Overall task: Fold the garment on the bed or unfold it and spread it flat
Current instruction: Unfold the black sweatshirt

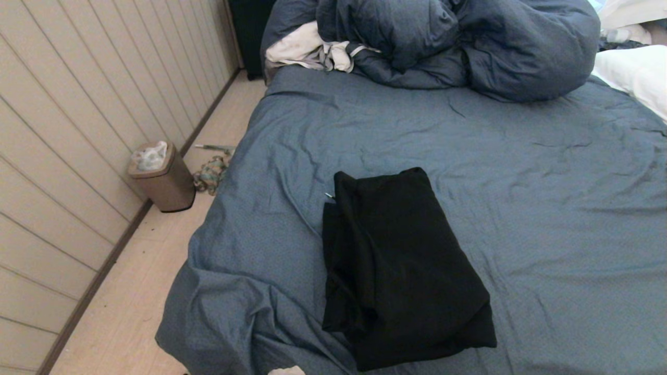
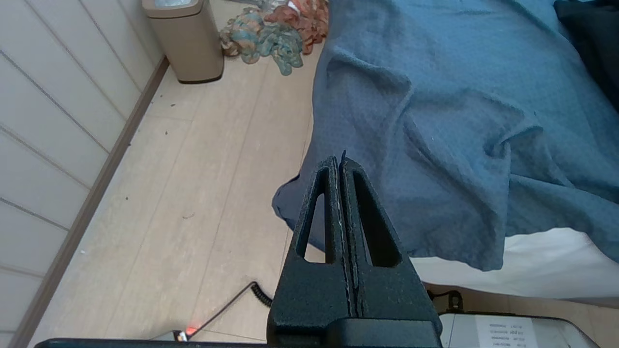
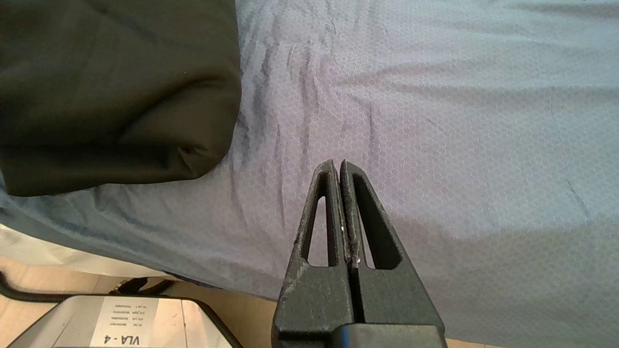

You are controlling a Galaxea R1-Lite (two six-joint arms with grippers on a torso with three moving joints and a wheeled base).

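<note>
Lying folded, garment point(image 1: 401, 265); head view misses pinched-together left gripper point(image 2: 340, 162).

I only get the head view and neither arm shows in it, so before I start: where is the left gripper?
Observer: The left gripper hangs shut beside the bed, above the bare floor.
Operator: And the right one?
Observer: The right gripper is shut too, over the sheet, apart from the garment.
Operator: Is either one holding fabric?
Observer: No. Both are empty, and the garment lies folded and untouched.
</note>
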